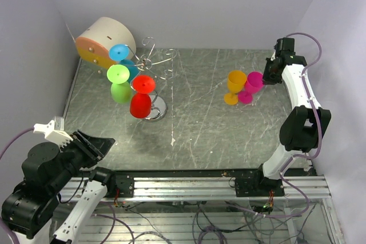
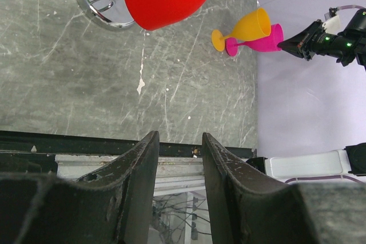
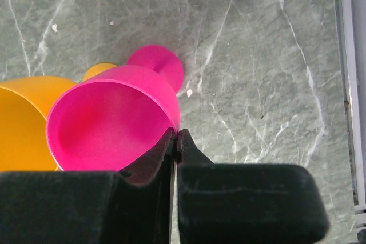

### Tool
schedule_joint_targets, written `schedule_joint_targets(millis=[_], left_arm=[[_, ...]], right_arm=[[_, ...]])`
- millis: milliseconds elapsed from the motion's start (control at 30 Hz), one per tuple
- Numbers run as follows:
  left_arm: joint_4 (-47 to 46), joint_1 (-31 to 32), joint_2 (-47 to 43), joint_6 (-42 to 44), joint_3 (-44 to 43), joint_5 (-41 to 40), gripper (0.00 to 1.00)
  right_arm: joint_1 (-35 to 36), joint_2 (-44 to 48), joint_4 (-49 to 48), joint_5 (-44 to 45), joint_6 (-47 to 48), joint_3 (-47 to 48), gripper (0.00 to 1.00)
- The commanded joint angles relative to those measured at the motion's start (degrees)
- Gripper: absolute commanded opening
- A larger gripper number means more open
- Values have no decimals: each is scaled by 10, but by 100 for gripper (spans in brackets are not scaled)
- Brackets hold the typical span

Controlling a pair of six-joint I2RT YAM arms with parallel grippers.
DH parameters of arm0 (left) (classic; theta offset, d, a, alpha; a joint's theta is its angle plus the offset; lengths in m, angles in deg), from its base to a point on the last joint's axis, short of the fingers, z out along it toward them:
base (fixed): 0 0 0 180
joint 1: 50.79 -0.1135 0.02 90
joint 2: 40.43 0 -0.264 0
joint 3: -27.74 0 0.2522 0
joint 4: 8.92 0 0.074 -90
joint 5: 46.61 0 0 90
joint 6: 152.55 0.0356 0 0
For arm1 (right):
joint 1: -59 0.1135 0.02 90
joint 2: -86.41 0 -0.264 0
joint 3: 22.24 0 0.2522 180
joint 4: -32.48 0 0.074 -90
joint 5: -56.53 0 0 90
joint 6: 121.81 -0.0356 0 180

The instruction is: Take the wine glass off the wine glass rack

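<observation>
The silver wire wine glass rack (image 1: 150, 61) stands at the back left on its shiny round base (image 1: 158, 109). A red glass (image 1: 140, 98), a green glass (image 1: 119, 81) and a blue glass (image 1: 122, 55) hang on it, bowls down. My right gripper (image 1: 266, 75) is shut on the rim of a pink wine glass (image 3: 108, 118), which has its foot low by the table at the right, next to an orange glass (image 1: 235, 84). My left gripper (image 2: 180, 141) is open and empty over the table's near left edge.
A beige-and-orange cylinder (image 1: 100, 41) lies behind the rack in the back left corner. Purple walls close in the table on the left, back and right. A metal rail (image 1: 194, 187) runs along the near edge.
</observation>
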Motion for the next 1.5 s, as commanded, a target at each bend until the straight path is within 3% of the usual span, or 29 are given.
schedule_joint_targets(millis=[0,300,467,700,1000,1133,1233,1300,1400,1467], left_arm=[[4,2,-8,1,4,-10,46],[6,2,-15,-5,11,-8,46],[9,2,-21,-10,14,-10,46],[9,2,-21,-11,12,-9,47],[8,2,-18,-10,13,-11,46],[6,2,-20,-12,17,-14,46],[4,2,-20,-13,21,-17,46],[1,2,-21,-15,24,-18,46],[-1,2,-22,-18,27,-20,46],[0,2,-22,-19,25,-21,46]], right_arm=[[2,-4,-10,20,2,-8,0],[2,-4,-12,32,-1,-9,0],[2,-5,-9,36,-4,-7,9],[1,5,-11,32,-6,-8,31],[2,68,13,17,-13,26,36],[7,113,23,-75,-30,60,36],[10,171,-16,-249,-80,45,36],[28,211,-84,-363,-162,4,36],[119,248,-200,-443,-276,-47,30],[206,248,-237,-424,-321,-50,29]])
